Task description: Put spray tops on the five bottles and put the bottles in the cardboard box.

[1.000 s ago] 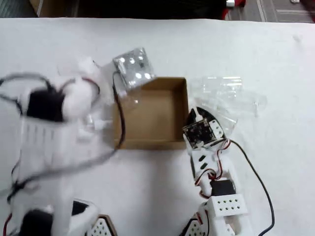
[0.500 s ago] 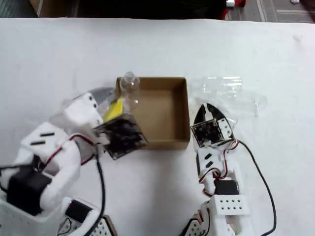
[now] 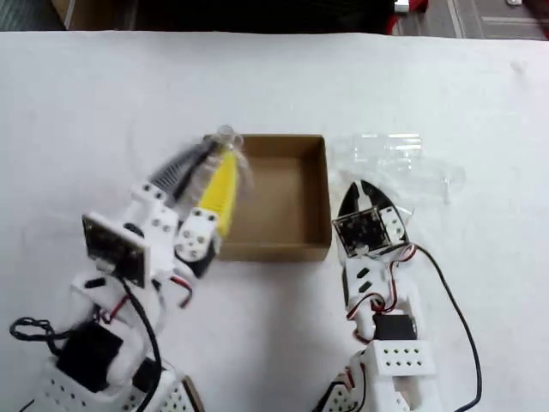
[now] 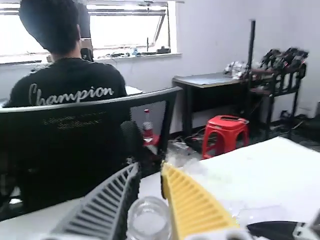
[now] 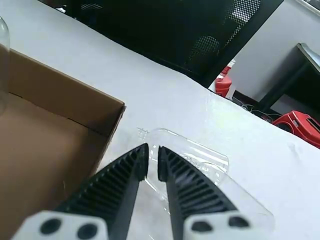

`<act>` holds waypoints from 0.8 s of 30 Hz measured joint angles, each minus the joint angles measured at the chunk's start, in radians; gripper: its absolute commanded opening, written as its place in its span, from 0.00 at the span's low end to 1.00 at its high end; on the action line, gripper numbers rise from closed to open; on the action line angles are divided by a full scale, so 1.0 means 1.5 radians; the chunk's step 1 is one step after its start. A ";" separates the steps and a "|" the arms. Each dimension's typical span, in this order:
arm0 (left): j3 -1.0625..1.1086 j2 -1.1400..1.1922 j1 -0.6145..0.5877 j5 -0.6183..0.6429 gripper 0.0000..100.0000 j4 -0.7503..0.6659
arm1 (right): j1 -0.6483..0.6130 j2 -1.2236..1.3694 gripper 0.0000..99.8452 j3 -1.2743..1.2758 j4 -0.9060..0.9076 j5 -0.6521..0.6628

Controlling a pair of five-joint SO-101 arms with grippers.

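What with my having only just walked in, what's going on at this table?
Two robot arms are working with clear bottles and a cardboard box. The left gripper is shut on a bottle at the box's far left corner. The right gripper is slightly open and empty and sits by the box's right wall, pointing at more clear bottles lying on the table.

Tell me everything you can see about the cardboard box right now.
The cardboard box is brown, squarish and open-topped with low walls, sitting flat on the white table between the arms. Its floor shows bare. The left gripper holds a clear bottle at its far left corner; the right gripper sits beside its right wall.
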 measured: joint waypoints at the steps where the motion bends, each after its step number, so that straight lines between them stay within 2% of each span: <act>1: 0.004 -0.001 0.017 0.025 0.02 0.004 | 0.000 0.000 0.02 0.000 0.000 0.000; 4: 0.018 0.024 0.055 0.066 0.02 0.004 | 0.000 0.000 0.02 0.000 0.000 0.000; 7: 0.018 0.095 0.053 0.094 0.02 -0.055 | 0.000 0.000 0.02 0.000 0.000 0.000; 12: -0.007 0.303 0.027 0.121 0.02 -0.204 | 0.000 0.000 0.02 0.000 0.000 0.000; 18: -0.109 0.565 0.000 0.157 0.02 -0.241 | 0.000 0.000 0.02 0.000 0.000 0.000; 24: -0.179 0.749 -0.033 0.162 0.02 -0.313 | 0.000 0.000 0.02 0.000 0.000 0.000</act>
